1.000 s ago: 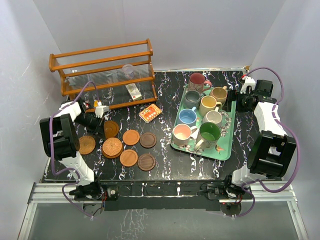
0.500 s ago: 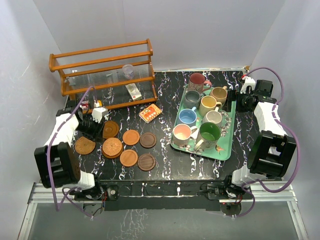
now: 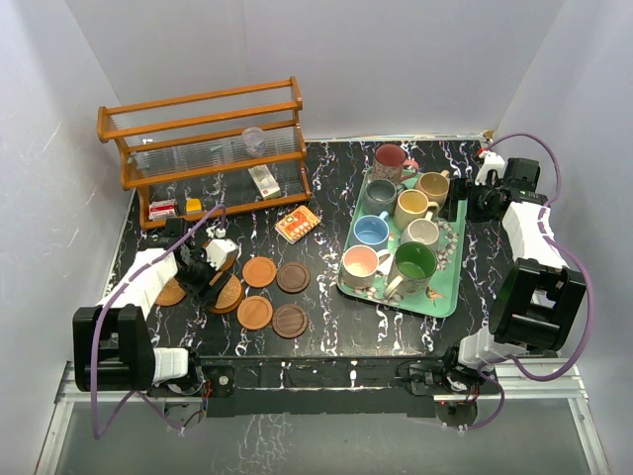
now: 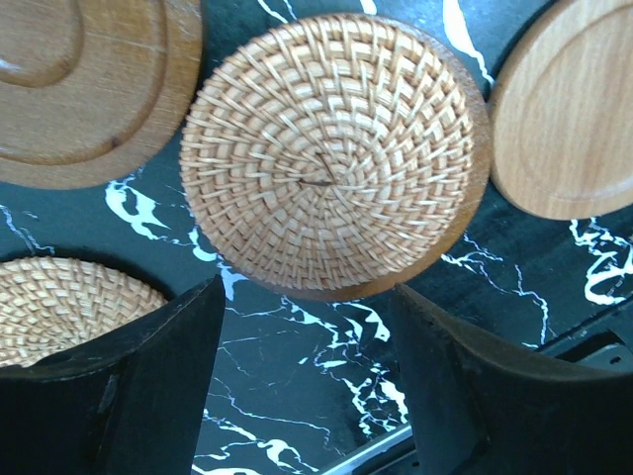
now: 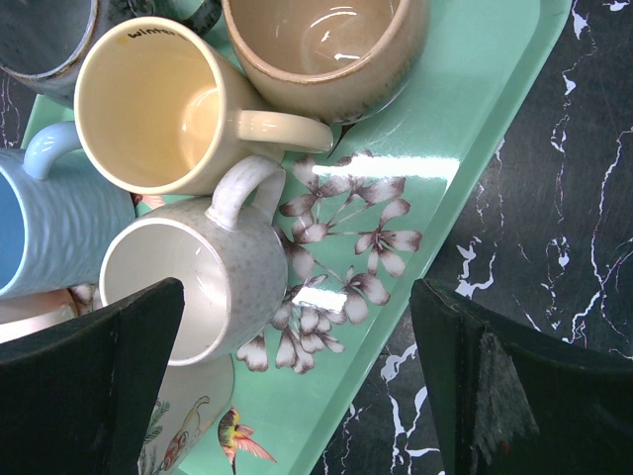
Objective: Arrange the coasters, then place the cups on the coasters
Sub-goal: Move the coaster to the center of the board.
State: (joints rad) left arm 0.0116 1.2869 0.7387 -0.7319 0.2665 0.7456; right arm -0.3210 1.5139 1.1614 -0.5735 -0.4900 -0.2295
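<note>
Several round coasters lie at the left of the table: a woven coaster (image 3: 233, 293) (image 4: 331, 153), a second woven one (image 4: 69, 307), a grooved wooden one (image 4: 89, 79), a smooth one (image 4: 574, 119), and more (image 3: 259, 271) (image 3: 290, 321). My left gripper (image 3: 211, 277) (image 4: 307, 386) hangs open over them, with a woven coaster just ahead of its fingers. The cups stand on a green tray (image 3: 445, 297): maroon (image 3: 390, 158), grey, yellow (image 5: 148, 109), tan (image 5: 316, 45), blue (image 5: 49, 228), off-white (image 5: 188, 287), pink (image 3: 360, 263), green (image 3: 412, 262). My right gripper (image 3: 461, 204) (image 5: 297, 396) is open above the tray's right rim, holding nothing.
A wooden rack (image 3: 203, 139) stands at the back left with a clear plastic cup (image 3: 253, 139) on it. A small orange patterned card (image 3: 297, 224) lies between the rack and the tray. Small packets (image 3: 163, 208) sit under the rack.
My left arm has swung from near the rack toward the near side, over the woven coasters, and its gripper has opened. The right arm has not moved.
</note>
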